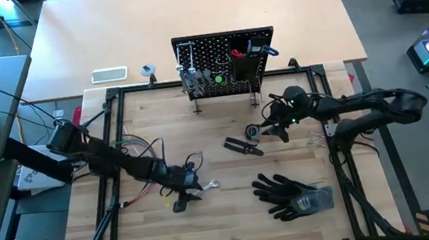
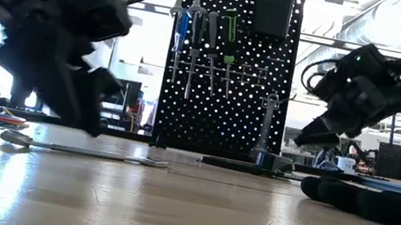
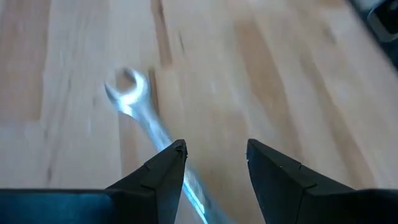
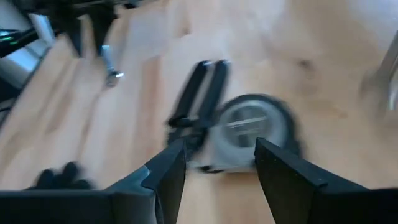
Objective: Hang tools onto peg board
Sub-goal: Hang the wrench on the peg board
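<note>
Silver wrench (image 3: 134, 99) flat on table, left end effector (image 3: 214, 165) parted over its shaft — open end pointing away

The high view looks straight down on the whole surface (image 1: 234, 216); the low view faces level toward the peg board (image 2: 229, 68) at twelve o'clock, which both share; wrist views sit close above the wood.

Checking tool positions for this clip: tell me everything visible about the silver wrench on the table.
The silver wrench is a slim, shiny metal bar with an open-jawed end, lying flat on the light wooden table, apart from the peg board. The left gripper hovers open over its shank, fingers either side, not gripping it. Its other end shows in the low view.
</note>
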Action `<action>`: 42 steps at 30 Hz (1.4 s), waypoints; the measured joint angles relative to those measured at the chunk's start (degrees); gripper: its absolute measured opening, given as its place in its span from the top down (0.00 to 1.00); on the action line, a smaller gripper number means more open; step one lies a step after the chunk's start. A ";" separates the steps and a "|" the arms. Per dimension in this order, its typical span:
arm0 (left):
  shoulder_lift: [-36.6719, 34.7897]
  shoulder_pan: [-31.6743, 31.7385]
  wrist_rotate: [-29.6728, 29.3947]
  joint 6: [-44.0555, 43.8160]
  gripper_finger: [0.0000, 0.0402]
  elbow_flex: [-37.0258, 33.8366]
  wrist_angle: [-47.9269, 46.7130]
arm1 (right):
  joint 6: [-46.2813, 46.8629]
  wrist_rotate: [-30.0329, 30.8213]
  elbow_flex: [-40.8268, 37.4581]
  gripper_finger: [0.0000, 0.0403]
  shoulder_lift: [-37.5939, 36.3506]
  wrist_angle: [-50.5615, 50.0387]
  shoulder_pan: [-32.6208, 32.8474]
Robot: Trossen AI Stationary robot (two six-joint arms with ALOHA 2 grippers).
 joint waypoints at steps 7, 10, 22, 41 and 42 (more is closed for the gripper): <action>-0.09 -5.69 -7.82 -5.46 0.59 0.01 -5.28 | 3.16 0.53 0.00 0.54 -6.33 -4.41 7.88; -0.09 -7.76 -11.26 -7.65 0.62 0.02 -6.24 | 4.62 1.39 0.00 0.54 -7.93 -4.95 10.89; -5.08 -12.32 -22.30 -11.75 0.70 0.00 -10.41 | 7.45 7.59 0.00 0.54 -8.87 -5.33 19.56; -13.07 -17.70 -23.07 -19.91 0.85 0.00 -27.53 | 7.88 16.15 0.00 0.54 -8.87 -4.87 26.09; -13.07 -17.47 -23.09 -19.68 0.87 0.00 -27.39 | 7.87 16.62 0.00 0.54 -8.87 -4.87 26.29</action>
